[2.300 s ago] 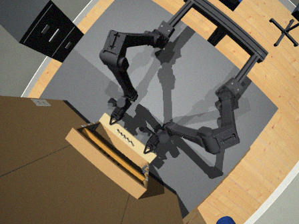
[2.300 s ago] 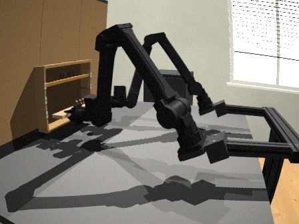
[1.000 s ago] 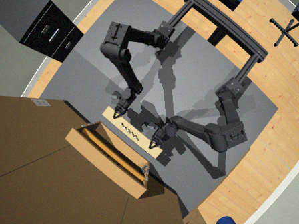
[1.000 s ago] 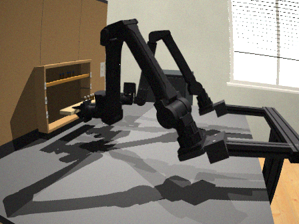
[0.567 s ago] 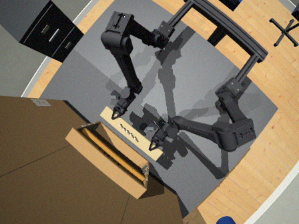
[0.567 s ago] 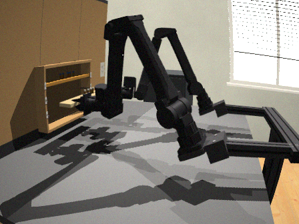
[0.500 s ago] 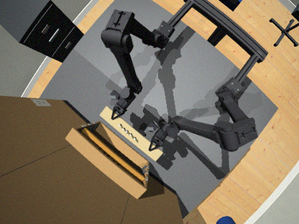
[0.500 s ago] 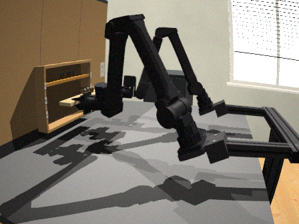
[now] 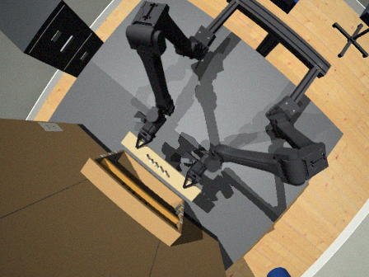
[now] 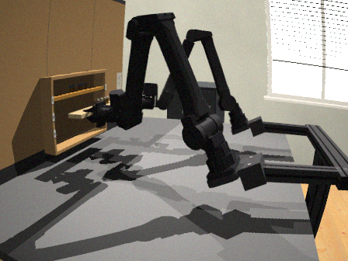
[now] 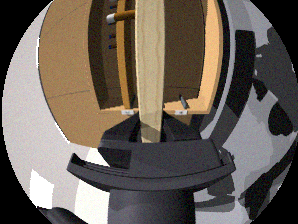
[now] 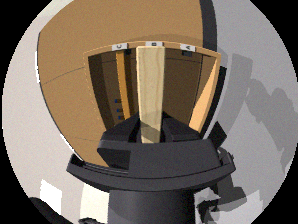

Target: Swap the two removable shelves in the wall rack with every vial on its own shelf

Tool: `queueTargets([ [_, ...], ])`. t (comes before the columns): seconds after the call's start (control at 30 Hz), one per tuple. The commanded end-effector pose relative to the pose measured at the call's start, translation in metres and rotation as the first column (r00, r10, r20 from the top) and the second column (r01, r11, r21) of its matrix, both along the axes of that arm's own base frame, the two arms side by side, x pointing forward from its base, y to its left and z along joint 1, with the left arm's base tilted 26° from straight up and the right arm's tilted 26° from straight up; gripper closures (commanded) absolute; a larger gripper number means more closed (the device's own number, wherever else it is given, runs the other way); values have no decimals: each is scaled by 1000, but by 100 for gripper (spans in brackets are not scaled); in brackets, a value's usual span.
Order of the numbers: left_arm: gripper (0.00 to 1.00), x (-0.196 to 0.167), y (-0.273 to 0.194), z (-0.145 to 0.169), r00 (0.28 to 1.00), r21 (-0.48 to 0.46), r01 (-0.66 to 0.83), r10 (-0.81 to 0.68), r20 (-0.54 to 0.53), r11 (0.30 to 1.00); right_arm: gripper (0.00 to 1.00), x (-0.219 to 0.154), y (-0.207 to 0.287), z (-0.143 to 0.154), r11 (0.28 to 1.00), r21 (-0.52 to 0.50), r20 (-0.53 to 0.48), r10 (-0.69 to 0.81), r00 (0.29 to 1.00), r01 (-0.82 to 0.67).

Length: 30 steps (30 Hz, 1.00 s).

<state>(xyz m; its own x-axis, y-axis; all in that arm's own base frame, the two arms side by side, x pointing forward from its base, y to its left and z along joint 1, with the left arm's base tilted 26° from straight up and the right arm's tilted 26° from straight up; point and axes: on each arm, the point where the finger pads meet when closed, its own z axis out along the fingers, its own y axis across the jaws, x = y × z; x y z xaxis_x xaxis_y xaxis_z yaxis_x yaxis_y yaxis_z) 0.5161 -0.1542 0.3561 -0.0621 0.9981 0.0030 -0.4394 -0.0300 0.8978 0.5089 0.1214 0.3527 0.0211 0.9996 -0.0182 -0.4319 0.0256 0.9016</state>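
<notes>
Grey tabletop (image 9: 107, 66) (image 10: 116, 217) spreads across the middle of the top view, bordered by a brown panelled wall (image 9: 41, 173) (image 10: 23, 46) at lower left. Over it reach the left arm (image 9: 251, 158) (image 10: 175, 66), at lower right from above, and the right arm (image 9: 156, 74) (image 10: 217, 66), at upper left. A light wooden wall rack (image 9: 132, 204) (image 10: 50, 116) (image 11: 215, 60) (image 12: 207, 100) fills the lower left of the top view. Inside it, up at the C label (image 12: 120, 46), lies the orange-brown shelf (image 9: 140, 190) (image 10: 78, 93) (image 11: 122, 65) (image 12: 122, 85); the pale wooden shelf (image 9: 175, 181) (image 10: 79, 113) (image 11: 151, 60) (image 12: 151, 85) is out in front of the rack. The left gripper (image 9: 190, 180) (image 10: 90, 113) (image 11: 151, 111) is clamped on that pale board towards its lower-right end from above, and the right gripper (image 9: 141, 144) (image 12: 150, 112) pinches it towards the upper-left end. Between them a row of white-capped vials (image 9: 157, 166) (image 10: 105, 100) (image 11: 111, 19) stands on the pale board, while small blue-capped vials (image 10: 79, 86) (image 11: 111, 37) (image 12: 118, 110) stand on the orange-brown one.
</notes>
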Motion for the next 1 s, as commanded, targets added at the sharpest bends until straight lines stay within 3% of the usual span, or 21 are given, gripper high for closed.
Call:
queueTargets([
  [0.0,88,-2,-7,40,999,-12,16,-16,50,1000,88,-3,1,39,1000,19,57,-1,998,0],
  [0.97,88,48,-3,61,998,-24,14,-12,57,1000,88,49,1,62,1000,12,70,5,998,-6],
])
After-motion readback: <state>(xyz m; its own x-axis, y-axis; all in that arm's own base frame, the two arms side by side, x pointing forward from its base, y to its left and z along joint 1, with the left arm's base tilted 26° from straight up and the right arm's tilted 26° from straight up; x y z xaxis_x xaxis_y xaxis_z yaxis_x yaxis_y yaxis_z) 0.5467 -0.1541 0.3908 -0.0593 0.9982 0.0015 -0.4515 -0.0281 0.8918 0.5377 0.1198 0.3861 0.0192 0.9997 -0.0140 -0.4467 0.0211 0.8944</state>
